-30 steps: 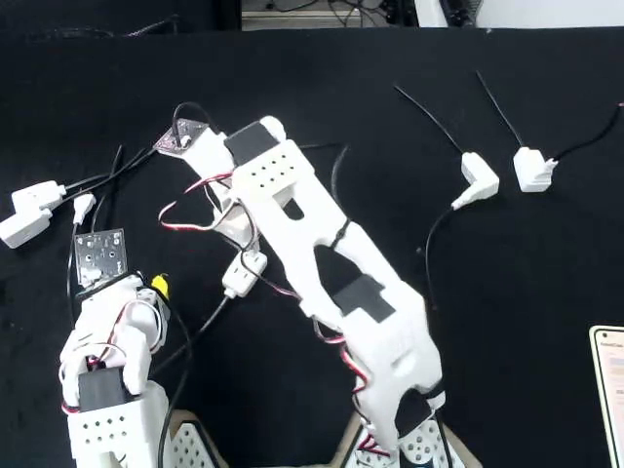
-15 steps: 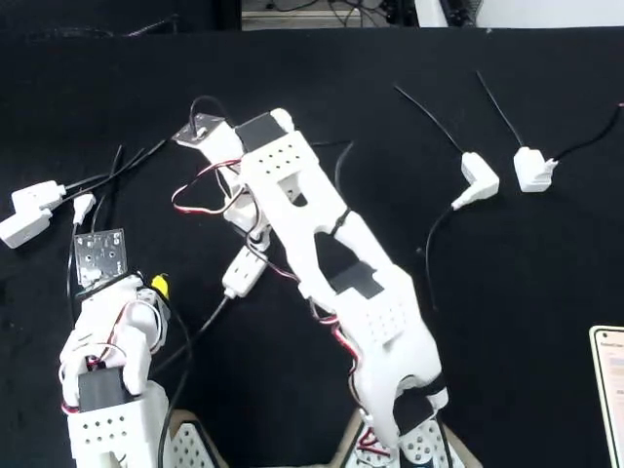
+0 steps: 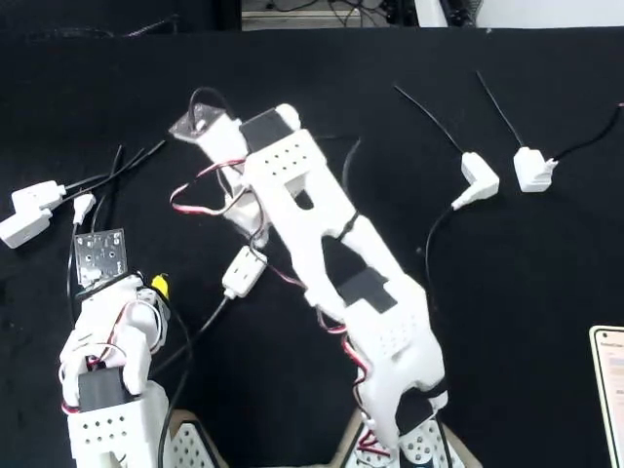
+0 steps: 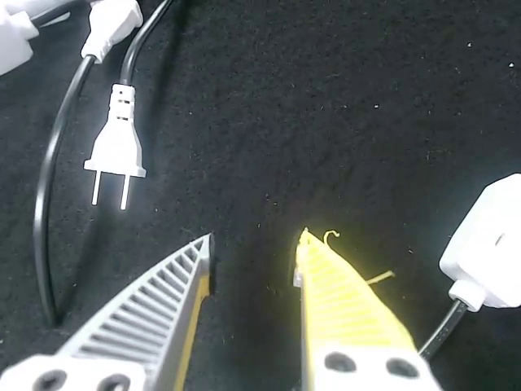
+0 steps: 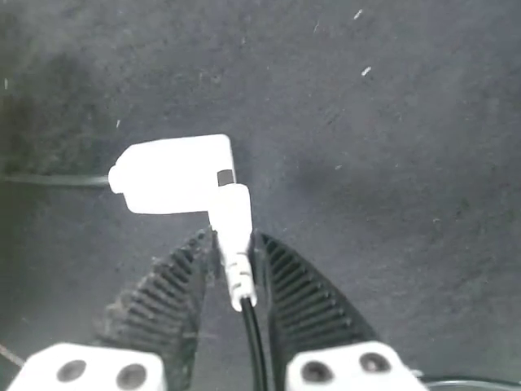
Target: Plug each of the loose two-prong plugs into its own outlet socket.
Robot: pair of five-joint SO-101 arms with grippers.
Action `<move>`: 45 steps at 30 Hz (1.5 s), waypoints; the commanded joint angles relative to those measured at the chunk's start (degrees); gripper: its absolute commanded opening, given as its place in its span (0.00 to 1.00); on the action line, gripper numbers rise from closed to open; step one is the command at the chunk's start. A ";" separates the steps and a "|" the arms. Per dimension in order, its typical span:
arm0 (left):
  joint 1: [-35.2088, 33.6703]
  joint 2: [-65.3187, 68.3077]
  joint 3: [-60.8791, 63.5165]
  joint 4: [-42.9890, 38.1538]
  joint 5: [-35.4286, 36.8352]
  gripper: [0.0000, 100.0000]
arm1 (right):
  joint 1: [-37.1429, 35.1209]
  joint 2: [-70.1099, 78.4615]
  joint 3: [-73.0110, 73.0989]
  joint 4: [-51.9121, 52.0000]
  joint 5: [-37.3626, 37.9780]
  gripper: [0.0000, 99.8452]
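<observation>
My right gripper is shut on a white plug that is above a white socket block; its black cable runs back between the fingers. In the high view this gripper hangs under the long arm at centre left. My left gripper is open over bare cloth with nothing between its fingers. A loose two-prong plug on a black cable lies just ahead of it, and the same white socket block lies off to one side. That block also shows from above.
Two white socket blocks lie at the table's left edge with black cables running toward the middle. Two more white pieces with thin cables lie at the back right. A phone sits at the right edge.
The right arm has moved only slightly with the plug still held. The left arm has kept still.
</observation>
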 commanded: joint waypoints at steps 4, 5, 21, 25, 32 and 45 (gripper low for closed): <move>-0.40 -0.35 -1.10 -0.26 -0.35 0.18 | -1.23 -3.65 2.24 1.76 0.62 0.01; -0.40 -0.35 -1.10 -0.26 -0.35 0.18 | -0.70 -3.65 2.24 1.76 0.70 0.01; -0.40 -0.35 -1.10 -0.26 -0.35 0.18 | -0.09 -2.07 2.15 0.00 0.44 0.01; -0.40 -0.35 -1.10 -0.26 -0.35 0.18 | -0.18 1.63 0.57 -1.58 -1.32 0.01; -0.40 -0.35 -1.10 -0.26 -0.35 0.18 | -0.97 5.67 -2.68 -0.53 -1.05 0.01; -0.40 -0.35 -1.19 -0.18 -0.44 0.18 | -4.40 6.81 -2.77 -2.64 -0.97 0.01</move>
